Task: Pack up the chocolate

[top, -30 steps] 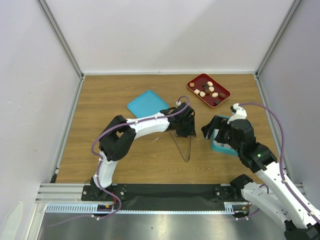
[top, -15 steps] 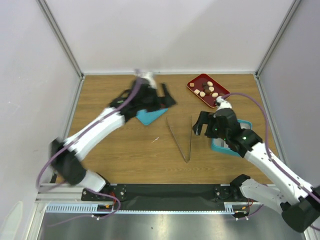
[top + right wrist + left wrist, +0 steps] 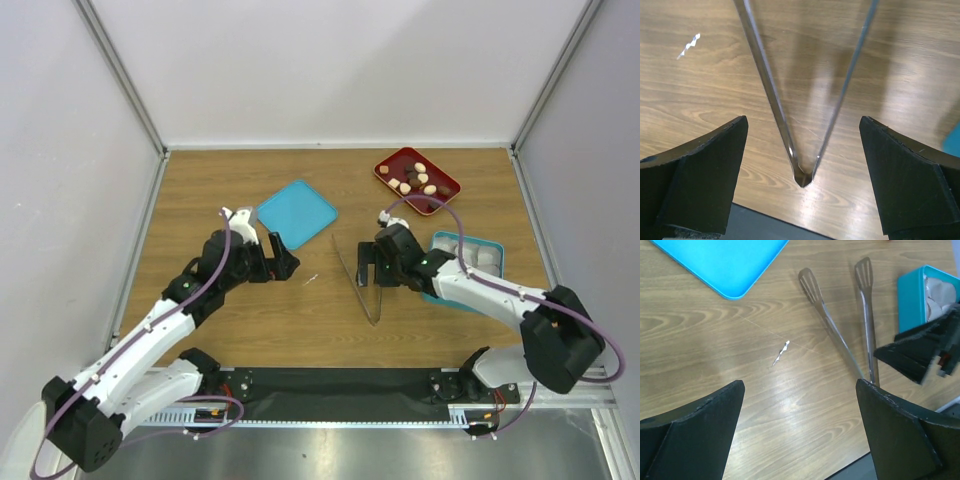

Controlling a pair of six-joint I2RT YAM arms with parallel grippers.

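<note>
chocolate: small dark brown, tan and cream-white pieces, all lying in the dark red tray at the far right of the wooden table. none is held by either arm. near and to the right of the tray stands the teal box, pale cups in its compartments, its left side hidden behind the right arm. the flat teal lid lies left of centre. metal tongs lie at mid-table, hinge towards the near edge, the two blades spread towards the far side. right gripper: jaws spread wide and empty, straddling the tongs from above, with both arms of the tongs between the fingers in the wrist view. left gripper: jaws spread wide and empty, above bare wood just near of the lid. a small white scrap lies between the grippers.
</note>
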